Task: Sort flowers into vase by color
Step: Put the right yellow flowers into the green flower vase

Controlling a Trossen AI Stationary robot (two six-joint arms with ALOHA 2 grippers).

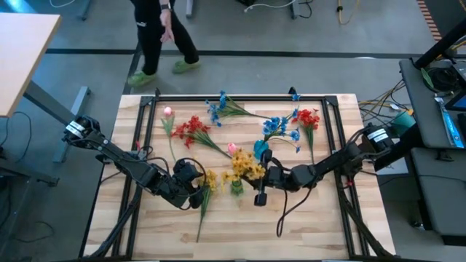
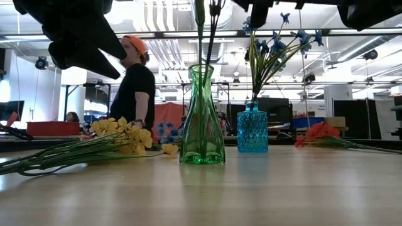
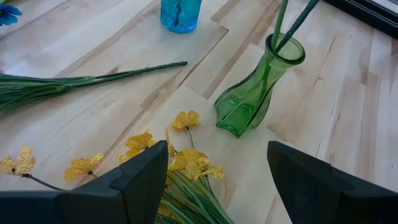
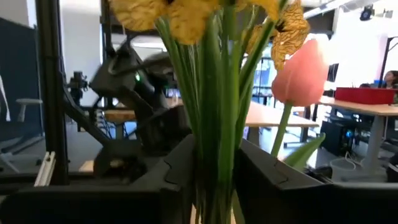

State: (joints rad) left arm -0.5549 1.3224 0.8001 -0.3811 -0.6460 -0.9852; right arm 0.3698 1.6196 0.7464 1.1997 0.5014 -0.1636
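Note:
A green glass vase (image 2: 202, 119) (image 3: 252, 96) (image 1: 237, 188) stands near the table's middle with green stems in its neck. My right gripper (image 4: 217, 180) (image 1: 256, 177) is above it, shut on a yellow sprig (image 4: 205, 15) (image 1: 247, 167). A pink bud (image 4: 303, 71) (image 1: 233, 149) stands beside that sprig. My left gripper (image 3: 217, 168) (image 1: 198, 191) hangs open just left of the vase, over a second yellow sprig (image 3: 186, 158) (image 2: 122, 139) (image 1: 207, 182) that lies flat on the table. My right gripper pinches the yellow sprig's bundled green stems (image 4: 217, 143) between its two fingers (image 4: 177, 174), a little below the blooms. The fingers come level from the table's right side, across the stems. The sprig stands upright, and its lower stems (image 2: 201, 37) reach down into the green vase's mouth.
A blue glass vase (image 2: 252, 129) (image 3: 180, 12) holding blue flowers (image 2: 276, 41) stands behind the green one. Red sprigs (image 1: 193, 129) (image 1: 307, 116), blue sprigs (image 1: 218, 108) (image 1: 277, 127) and a pink bud (image 1: 168, 113) lie toward the far edge. A person (image 1: 156, 36) walks beyond it.

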